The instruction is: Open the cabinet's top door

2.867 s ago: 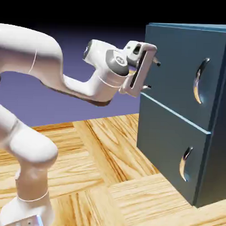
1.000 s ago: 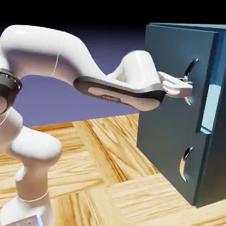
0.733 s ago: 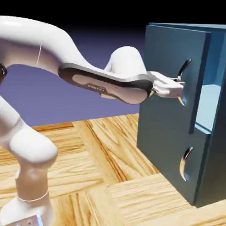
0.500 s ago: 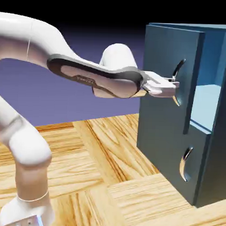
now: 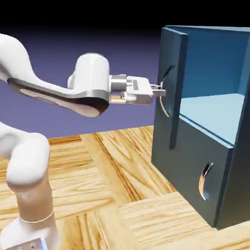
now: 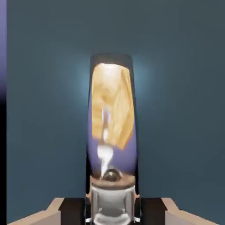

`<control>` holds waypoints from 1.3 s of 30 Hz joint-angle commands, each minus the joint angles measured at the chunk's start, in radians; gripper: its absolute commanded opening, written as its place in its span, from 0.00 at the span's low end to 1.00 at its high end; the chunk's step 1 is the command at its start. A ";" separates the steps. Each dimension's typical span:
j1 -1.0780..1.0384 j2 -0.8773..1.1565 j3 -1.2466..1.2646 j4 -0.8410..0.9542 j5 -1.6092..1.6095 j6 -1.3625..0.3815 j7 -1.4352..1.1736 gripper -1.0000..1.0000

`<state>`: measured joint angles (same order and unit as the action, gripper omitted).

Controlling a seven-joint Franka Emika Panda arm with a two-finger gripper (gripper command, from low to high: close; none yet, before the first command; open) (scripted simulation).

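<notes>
Teal-blue and boxy, the cabinet [image 5: 208,125] stands on the wood-grain tabletop [image 5: 119,198] at the exterior view's right, near the tabletop's right edge. Its top door [image 5: 169,83] is swung wide open, nearly edge-on in the exterior view, and the pale blue inside of the upper compartment [image 5: 214,110] shows behind it. The shorter lower panel [image 5: 196,175] is shut, its curved silver handle [image 5: 206,181] untouched.

The white arm [image 5: 57,94] reaches level from the left, and its fingers [image 5: 159,89] are clamped together on the top door's silver handle [image 5: 166,93], which curves along the door's outer face. In the hand view the door [image 6: 48,110] fills nearly the whole picture as flat dark teal, and the shiny handle [image 6: 112,123] runs up the middle, mirroring the wooden tabletop and the violet backdrop; its middle sits pinched between the two grey fingertips [image 6: 94,204] at the bottom edge.

No brand, label or writing can be read on the cabinet; a small mark on the arm's dark underside is too blurred to make out.
</notes>
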<state>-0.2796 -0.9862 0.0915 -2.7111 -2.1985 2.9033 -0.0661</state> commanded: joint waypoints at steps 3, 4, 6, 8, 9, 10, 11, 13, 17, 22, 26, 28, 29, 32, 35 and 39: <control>-0.078 -0.078 0.069 -0.039 0.131 0.039 -0.071 0.00; -0.101 -0.103 0.089 -0.051 0.174 0.052 -0.097 0.00; -0.139 -0.148 0.120 -0.075 0.261 0.075 -0.154 0.00; -0.163 -0.189 0.142 -0.098 0.348 0.089 -0.219 0.00; -0.170 -0.207 0.150 -0.110 0.392 0.092 -0.254 0.00; -0.171 -0.224 0.156 -0.122 0.435 0.090 -0.291 0.00; -0.169 -0.239 0.160 -0.134 0.479 0.086 -0.329 0.00; -0.152 -0.269 0.166 -0.159 0.566 0.064 -0.408 0.00; -0.078 -0.329 0.181 -0.208 0.739 -0.027 -0.562 0.00; 0.064 -0.417 0.244 -0.255 0.955 -0.221 -0.716 0.00; 0.169 -0.470 0.336 -0.262 1.106 -0.395 -0.786 0.00; 0.213 -0.487 0.391 -0.254 1.175 -0.482 -0.807 0.00; 0.233 -0.492 0.421 -0.248 1.209 -0.525 -0.816 0.00; 0.279 -0.498 0.515 -0.217 1.306 -0.656 -0.834 0.00; 0.304 -0.489 0.613 -0.166 1.398 -0.786 -0.843 0.00; 0.295 -0.460 0.745 -0.067 1.511 -0.960 -0.849 0.00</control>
<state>0.0153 -1.4466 0.8365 -2.7777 -0.6875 1.9421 -0.9153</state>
